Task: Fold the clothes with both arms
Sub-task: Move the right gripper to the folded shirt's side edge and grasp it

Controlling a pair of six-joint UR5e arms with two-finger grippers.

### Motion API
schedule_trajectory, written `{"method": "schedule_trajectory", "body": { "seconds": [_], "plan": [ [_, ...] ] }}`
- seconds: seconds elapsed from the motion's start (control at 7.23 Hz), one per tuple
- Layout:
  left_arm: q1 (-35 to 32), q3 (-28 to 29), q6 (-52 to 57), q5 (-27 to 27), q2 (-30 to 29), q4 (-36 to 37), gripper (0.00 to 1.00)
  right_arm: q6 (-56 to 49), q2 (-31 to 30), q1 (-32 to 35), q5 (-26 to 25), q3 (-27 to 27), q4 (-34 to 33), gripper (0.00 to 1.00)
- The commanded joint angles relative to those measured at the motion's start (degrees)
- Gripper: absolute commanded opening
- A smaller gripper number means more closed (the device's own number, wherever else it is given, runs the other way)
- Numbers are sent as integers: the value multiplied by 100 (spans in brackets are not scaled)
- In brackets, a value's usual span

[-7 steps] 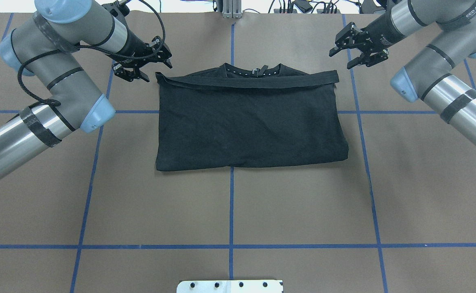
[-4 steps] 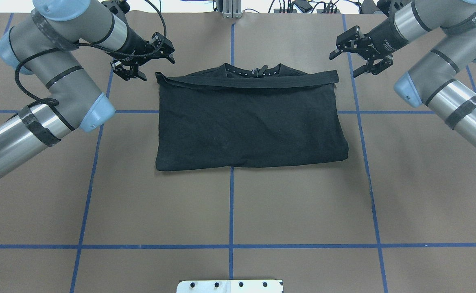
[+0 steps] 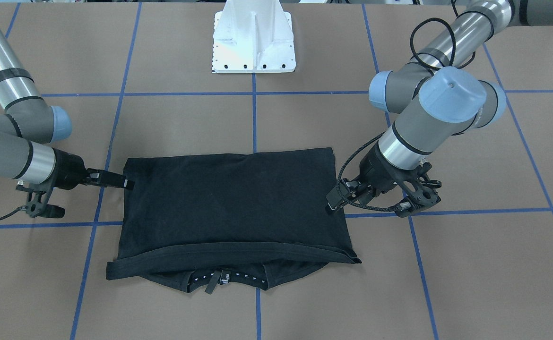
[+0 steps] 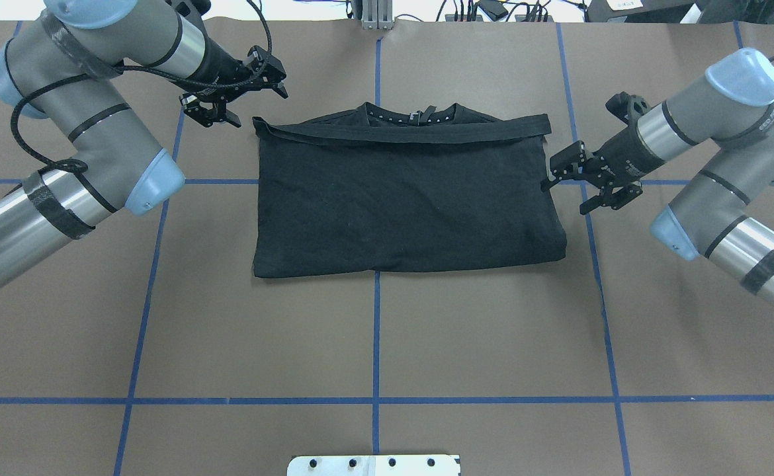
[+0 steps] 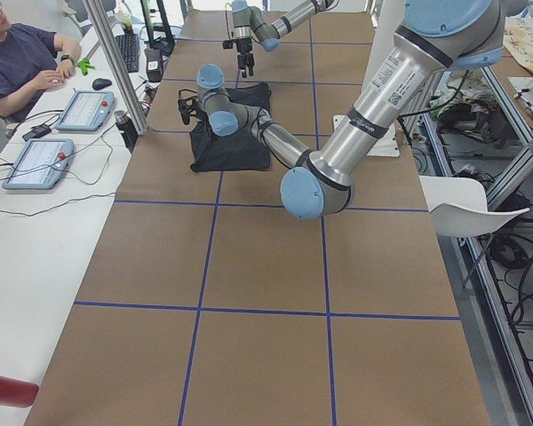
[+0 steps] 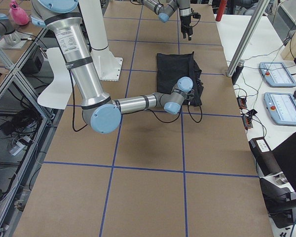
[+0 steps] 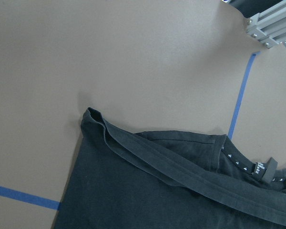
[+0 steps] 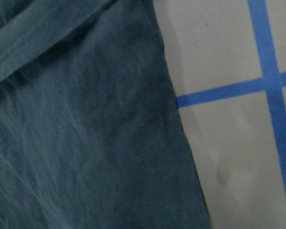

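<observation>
Nearby, left hand (image 4: 259, 108) and right hand (image 4: 564, 197), both released, flank the T-shirt (image 4: 407, 198); pedestal (image 3: 254, 42) well apart.

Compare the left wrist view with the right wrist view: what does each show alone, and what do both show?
Only the left wrist view shows the collar, a corner of the shirt and a metal frame. Only the right wrist view shows two tape lines crossing. Both show the black shirt, its folded hem, the brown table and blue tape.
</observation>
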Motion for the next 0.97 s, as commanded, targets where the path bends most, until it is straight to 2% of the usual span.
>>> {"method": "schedule_trajectory", "body": {
  "seconds": [0.0, 0.41, 0.55, 0.69, 0.83],
  "plan": [
    [-3, -61, -3, 0, 5, 2, 100, 0, -166, -188, -37, 44, 7, 99],
    [-3, -96, -11, 8, 13, 2, 100, 0, -175, -347, 42, 79, 16, 99],
    [-3, -96, -11, 8, 31, 2, 100, 0, -175, -364, 25, 70, 16, 90],
    [6, -96, -11, 8, 40, 2, 100, 0, -210, -365, -1, 79, 51, 63],
    [14, -96, -11, 17, 40, 2, 100, -8, -280, -373, -28, 175, 86, 26]
  ]
}}
